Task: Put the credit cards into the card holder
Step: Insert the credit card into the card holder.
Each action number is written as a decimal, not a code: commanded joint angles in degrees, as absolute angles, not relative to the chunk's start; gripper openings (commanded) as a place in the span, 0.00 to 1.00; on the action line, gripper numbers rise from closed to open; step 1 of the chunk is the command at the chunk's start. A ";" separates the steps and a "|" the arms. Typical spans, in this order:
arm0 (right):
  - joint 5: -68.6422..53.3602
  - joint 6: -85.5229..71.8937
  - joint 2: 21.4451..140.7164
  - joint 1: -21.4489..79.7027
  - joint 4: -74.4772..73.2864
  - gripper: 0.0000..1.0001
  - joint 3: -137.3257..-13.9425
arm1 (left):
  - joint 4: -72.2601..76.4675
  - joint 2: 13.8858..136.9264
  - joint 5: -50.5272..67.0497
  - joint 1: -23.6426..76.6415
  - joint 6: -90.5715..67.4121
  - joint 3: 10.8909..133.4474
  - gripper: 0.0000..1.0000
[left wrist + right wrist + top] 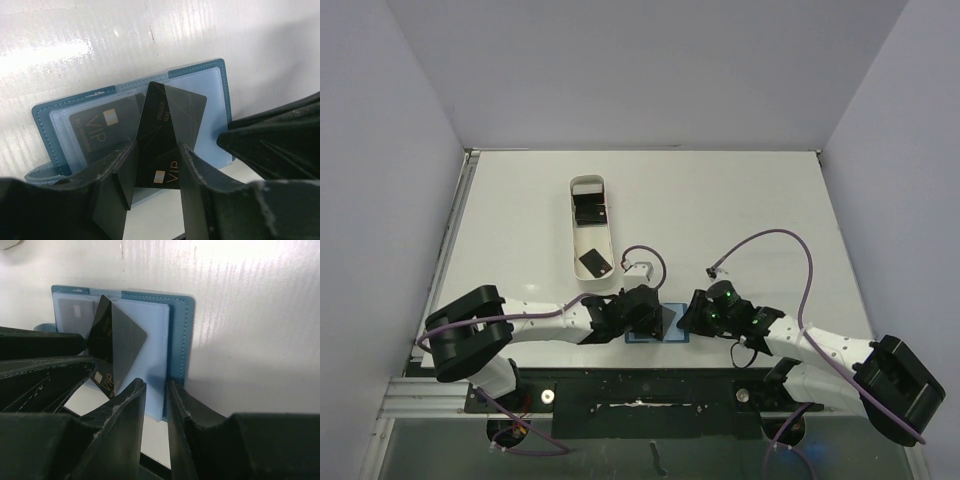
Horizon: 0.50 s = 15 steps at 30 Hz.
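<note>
The teal-blue card holder (224, 85) (675, 337) lies open at the table's near edge, between both arms. One black credit card (97, 132) sits in its left sleeve. My left gripper (157, 146) is part open over a second black credit card (170, 115), lying tilted with its far corner over the fold. In the right wrist view this card (120, 342) lies partly over the pale right sleeve. My right gripper (155, 385) is part open at the right edge of the holder's right panel (179, 340). From above, the left gripper (655, 322) and right gripper (688, 320) nearly touch.
A long white tray (588, 182) stands behind the left arm with two more black cards (590, 209) (594, 263) in it. A small white camera mount and purple cables (790, 240) are attached to the arms. Grey walls enclose the back and sides.
</note>
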State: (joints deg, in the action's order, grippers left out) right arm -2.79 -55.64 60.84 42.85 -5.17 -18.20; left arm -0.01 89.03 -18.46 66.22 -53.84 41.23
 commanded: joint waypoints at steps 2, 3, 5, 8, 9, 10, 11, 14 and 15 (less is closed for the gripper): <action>-2.71 -56.44 61.19 44.48 -1.12 0.23 -17.78 | -7.31 91.41 -18.99 66.23 -57.23 43.68 0.33; -2.66 -56.65 61.20 44.74 -1.07 0.23 -17.71 | -7.94 91.30 -19.21 66.26 -58.22 43.76 0.33; -2.30 -56.85 61.10 45.18 -1.12 0.23 -17.67 | -8.54 90.46 -19.23 66.27 -59.09 43.74 0.32; -1.84 -57.00 60.51 45.50 -1.64 0.23 -17.75 | -9.34 88.21 -18.69 66.31 -58.27 43.56 0.33; -1.84 -57.00 60.28 45.52 -1.82 0.23 -17.83 | -9.79 87.26 -18.09 66.01 -57.89 43.41 0.35; -1.85 -56.89 60.05 45.54 -2.06 0.23 -17.98 | -9.79 86.12 -17.36 65.53 -57.58 42.91 0.36; -1.85 -56.75 59.77 45.48 -2.62 0.23 -18.24 | -9.64 85.02 -16.54 65.04 -57.38 42.28 0.37; -1.01 -56.58 58.35 45.61 -5.53 0.24 -19.38 | -7.26 82.18 -12.94 62.94 -57.35 39.62 0.39; -0.74 -56.64 57.50 45.62 -6.41 0.24 -19.88 | -5.21 81.23 -11.19 61.98 -57.39 38.29 0.39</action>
